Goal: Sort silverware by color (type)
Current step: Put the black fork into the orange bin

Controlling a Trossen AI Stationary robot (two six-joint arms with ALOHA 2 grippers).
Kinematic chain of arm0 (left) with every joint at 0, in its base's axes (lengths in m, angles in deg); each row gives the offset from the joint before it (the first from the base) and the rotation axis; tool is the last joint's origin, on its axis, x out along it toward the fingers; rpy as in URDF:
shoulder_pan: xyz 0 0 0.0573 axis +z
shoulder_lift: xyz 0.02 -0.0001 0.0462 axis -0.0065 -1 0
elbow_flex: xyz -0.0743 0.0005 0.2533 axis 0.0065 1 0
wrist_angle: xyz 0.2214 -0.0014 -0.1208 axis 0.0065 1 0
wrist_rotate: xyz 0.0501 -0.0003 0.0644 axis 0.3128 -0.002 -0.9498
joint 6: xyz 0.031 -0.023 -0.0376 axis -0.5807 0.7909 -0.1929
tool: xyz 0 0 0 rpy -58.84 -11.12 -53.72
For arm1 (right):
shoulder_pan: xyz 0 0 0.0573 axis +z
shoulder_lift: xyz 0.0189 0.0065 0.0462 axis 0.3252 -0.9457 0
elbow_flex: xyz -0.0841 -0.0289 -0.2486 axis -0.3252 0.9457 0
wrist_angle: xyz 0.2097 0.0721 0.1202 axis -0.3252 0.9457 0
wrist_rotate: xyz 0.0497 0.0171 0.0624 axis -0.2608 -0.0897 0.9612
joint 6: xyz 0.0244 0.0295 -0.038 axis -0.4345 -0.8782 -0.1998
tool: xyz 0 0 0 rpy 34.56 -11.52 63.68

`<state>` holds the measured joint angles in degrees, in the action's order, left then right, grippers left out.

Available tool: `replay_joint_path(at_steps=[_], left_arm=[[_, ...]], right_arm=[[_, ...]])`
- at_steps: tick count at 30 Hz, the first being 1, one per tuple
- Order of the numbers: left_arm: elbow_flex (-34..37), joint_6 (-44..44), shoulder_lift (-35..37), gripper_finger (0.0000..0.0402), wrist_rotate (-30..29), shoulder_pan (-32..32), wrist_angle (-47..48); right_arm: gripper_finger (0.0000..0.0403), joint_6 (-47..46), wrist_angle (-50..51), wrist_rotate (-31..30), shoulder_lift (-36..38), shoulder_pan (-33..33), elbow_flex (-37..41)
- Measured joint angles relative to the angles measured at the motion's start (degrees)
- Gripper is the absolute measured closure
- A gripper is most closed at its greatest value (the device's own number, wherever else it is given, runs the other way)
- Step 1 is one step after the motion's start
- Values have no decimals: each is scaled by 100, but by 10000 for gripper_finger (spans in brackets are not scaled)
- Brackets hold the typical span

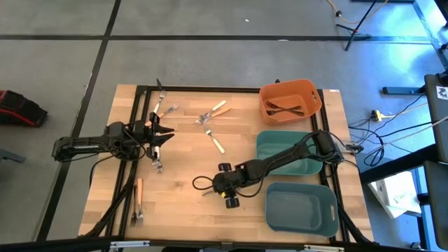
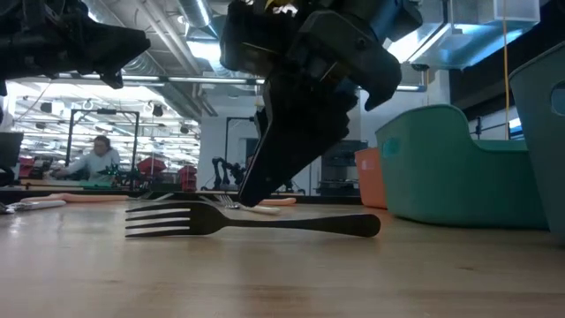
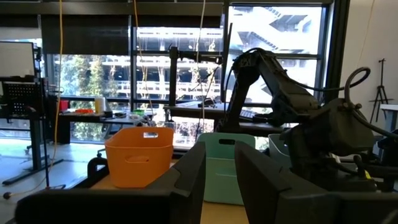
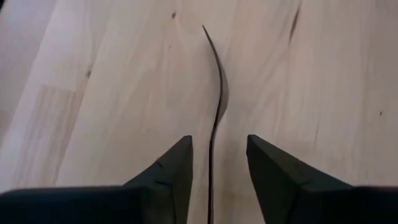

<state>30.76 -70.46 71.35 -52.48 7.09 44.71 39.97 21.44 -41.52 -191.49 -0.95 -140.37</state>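
On the worktop (image 1: 231, 150), going left to right: one orange-handled fork (image 1: 138, 201) lies near the front left edge. Near the left claw (image 1: 162, 134) sit a few forks, one white-handled fork (image 1: 159, 89) at the back edge, another fork (image 1: 165, 110) beside it, and one silver fork (image 1: 158, 165) just in front of the claw; I cannot count that cluster surely. Mid-worktop lie three forks (image 1: 212, 112) with white or orange handles. A black fork (image 2: 252, 221) lies under the right claw (image 4: 216, 165). Two dark forks (image 1: 283, 107) rest in the orange bin (image 1: 306, 89); two teal bins (image 1: 301, 231) stand right.

The left claw hovers with a narrow gap between its fingers (image 3: 189, 177), holding nothing. The right claw is open, its fingers straddling the black fork without gripping it.
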Motion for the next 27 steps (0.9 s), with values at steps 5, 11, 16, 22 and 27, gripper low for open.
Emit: replay_joint_path(at_steps=[5,11,16,22,27], left_arm=[[0,0,0,321,0,0,-2],[0,0,0,321,0,1,2],[0,0,0,321,0,2,5],[0,-2,0,321,-4,0,6],[0,-2,0,321,0,1,5]], right_arm=[[297,0,45,45,-19,-2,0],[303,-11,-18,250,-186,-4,9],[312,24,-54,264,-263,-74,0],[368,298,-38,425,-304,-172,-2],[398,435,-13,395,-295,-220,-2]])
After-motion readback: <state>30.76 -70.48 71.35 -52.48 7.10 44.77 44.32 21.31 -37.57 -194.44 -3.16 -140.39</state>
